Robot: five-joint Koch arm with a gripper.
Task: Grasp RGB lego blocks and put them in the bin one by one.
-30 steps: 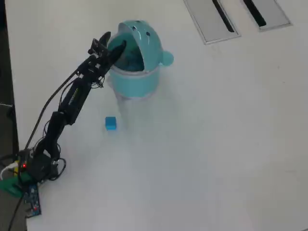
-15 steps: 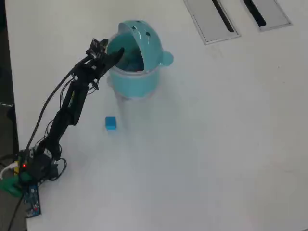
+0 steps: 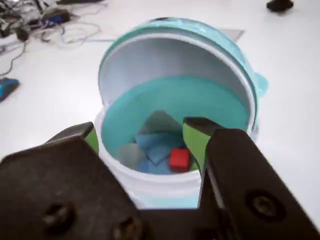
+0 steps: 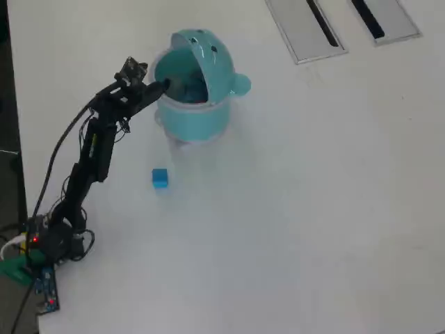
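One red block (image 3: pixel 179 159) inside upright bin (image 4: pixel 191 115), lid tipped back; tool (image 3: pixel 145 135) spread, empty.

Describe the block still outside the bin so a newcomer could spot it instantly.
Start at the round teal bin with its domed lid flipped open, near the top of the overhead view. Just below it on the bare white table sits a small blue block, alone. The red block is already inside the bin.

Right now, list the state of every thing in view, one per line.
bin: upright, lid flipped open.
red block: inside the bin.
blue block: on the table, outside the bin.
pincer: open, empty, at the bin's rim.
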